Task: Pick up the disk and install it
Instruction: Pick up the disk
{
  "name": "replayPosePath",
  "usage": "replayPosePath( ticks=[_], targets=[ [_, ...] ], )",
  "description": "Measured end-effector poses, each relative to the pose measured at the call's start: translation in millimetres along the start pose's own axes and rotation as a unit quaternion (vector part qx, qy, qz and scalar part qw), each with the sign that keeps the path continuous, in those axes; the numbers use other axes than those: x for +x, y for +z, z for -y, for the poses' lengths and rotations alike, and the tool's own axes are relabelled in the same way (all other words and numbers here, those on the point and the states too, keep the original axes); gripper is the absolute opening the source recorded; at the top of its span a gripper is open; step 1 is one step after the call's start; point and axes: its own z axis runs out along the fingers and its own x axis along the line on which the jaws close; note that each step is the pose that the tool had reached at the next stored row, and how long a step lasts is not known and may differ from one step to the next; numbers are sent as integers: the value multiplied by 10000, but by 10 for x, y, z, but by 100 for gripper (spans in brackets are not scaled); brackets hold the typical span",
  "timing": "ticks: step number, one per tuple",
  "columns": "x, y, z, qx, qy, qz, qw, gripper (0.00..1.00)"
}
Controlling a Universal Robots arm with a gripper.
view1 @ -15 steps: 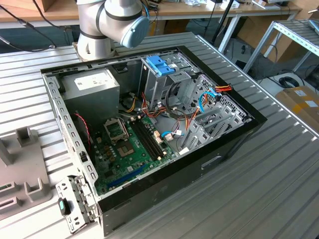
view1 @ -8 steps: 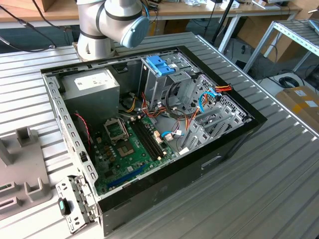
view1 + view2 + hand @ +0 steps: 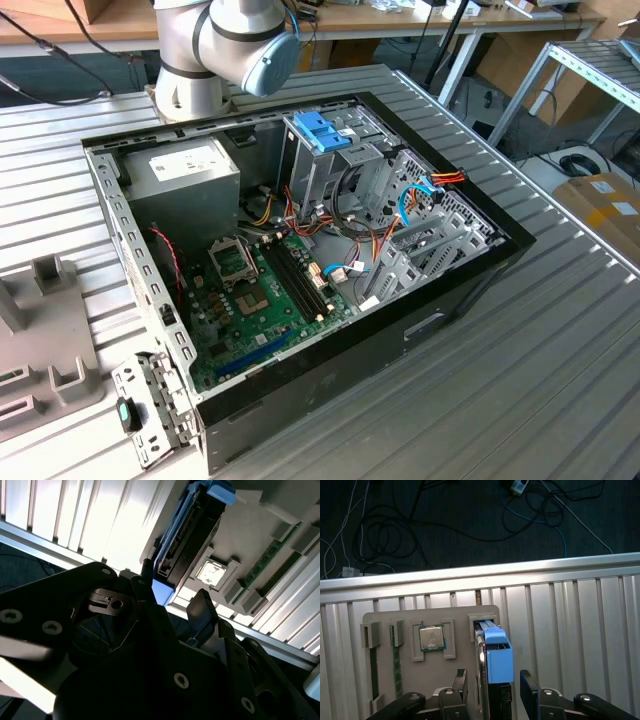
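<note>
Between the spread fingers of the gripper (image 3: 493,676) stands the disk (image 3: 498,654), set on edge in a slot of the grey holder plate (image 3: 385,620). The jaws are open, one finger facing each broad side and neither visibly touching. Its long axis seems to run straight ahead of the gripper, towards the plate.

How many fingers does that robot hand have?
2. In the first wrist view, one dark finger stands on each side of the upright disk in the grey tray, with the hand open around it.
</note>
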Motion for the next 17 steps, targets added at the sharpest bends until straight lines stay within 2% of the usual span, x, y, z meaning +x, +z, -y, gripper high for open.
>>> replayPosePath(
  ticks=[17],
  targets=[
    [1, 44, 1, 0, 0, 0, 10000, 54]
  ],
)
